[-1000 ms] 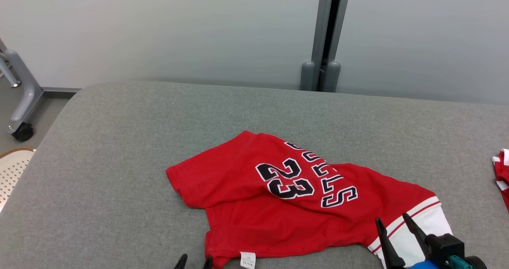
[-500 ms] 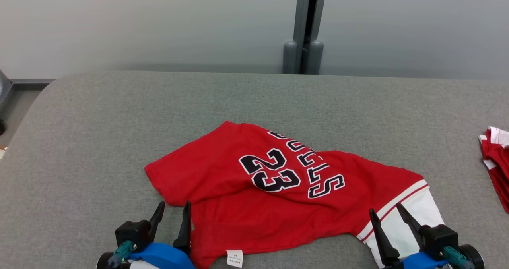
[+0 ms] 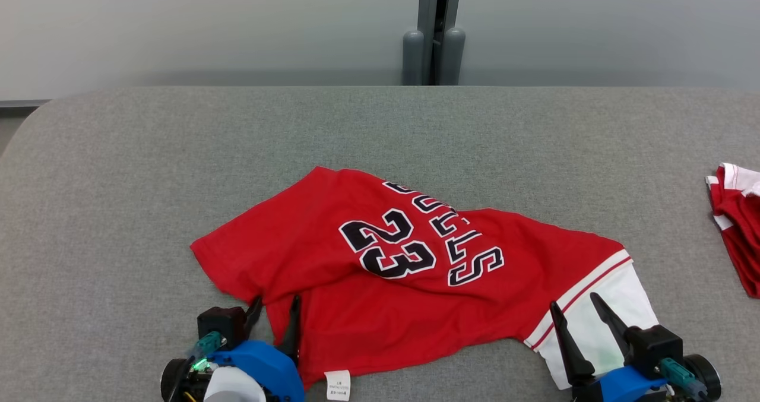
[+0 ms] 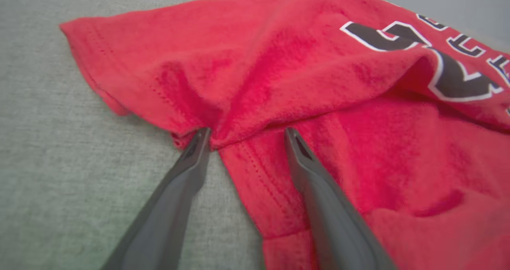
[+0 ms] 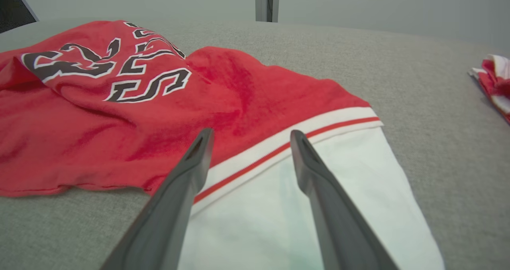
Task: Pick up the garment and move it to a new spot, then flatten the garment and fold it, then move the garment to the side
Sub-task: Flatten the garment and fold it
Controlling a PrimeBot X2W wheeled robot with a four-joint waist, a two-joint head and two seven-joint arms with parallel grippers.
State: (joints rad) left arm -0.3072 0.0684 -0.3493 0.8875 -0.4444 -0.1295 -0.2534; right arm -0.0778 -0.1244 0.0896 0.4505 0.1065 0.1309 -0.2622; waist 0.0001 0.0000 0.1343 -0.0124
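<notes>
L gripper (image 3: 276, 300): jaws spread wide, nothing clamped. Sits at near-left end of the garment (image 3: 362, 325), fingers pointing away from robot. Left wrist view: one finger tip at the spot where a folded-over flap meets the hem, above the grey table pad (image 3: 119, 170); other finger lies over red cloth. Whether the tips actually touch fabric: can't tell.

R gripper (image 3: 573, 300): jaws likewise spread wide, empty. Positioned at near-right end of garment, both fingers above the white sleeve (image 3: 623, 289). Right wrist view shows tips near the white/red striped band where sleeve joins red body. Contact w/ cloth: can't tell.

Garment: red, short-sleeved, lies crumpled approx. centre of pad, nearer robot's edge than far edge. Long axis runs left-right. Upper layer folded over lower one, w/ a ridge running through the print. Black "23" (image 3: 389, 250) w/ white outline faces up; lettering beside it is creased, not fully legible. Small white tag (image 3: 337, 385) sticks out at near hem, btwn the two grippers, closer to L. Not flat, not neatly folded.

Other: second red-and-white cloth item (image 3: 736, 224) at far right edge of pad, well apart from garment. Grey post (image 3: 433, 34) stands behind pad against pale wall (image 3: 178, 28).
</notes>
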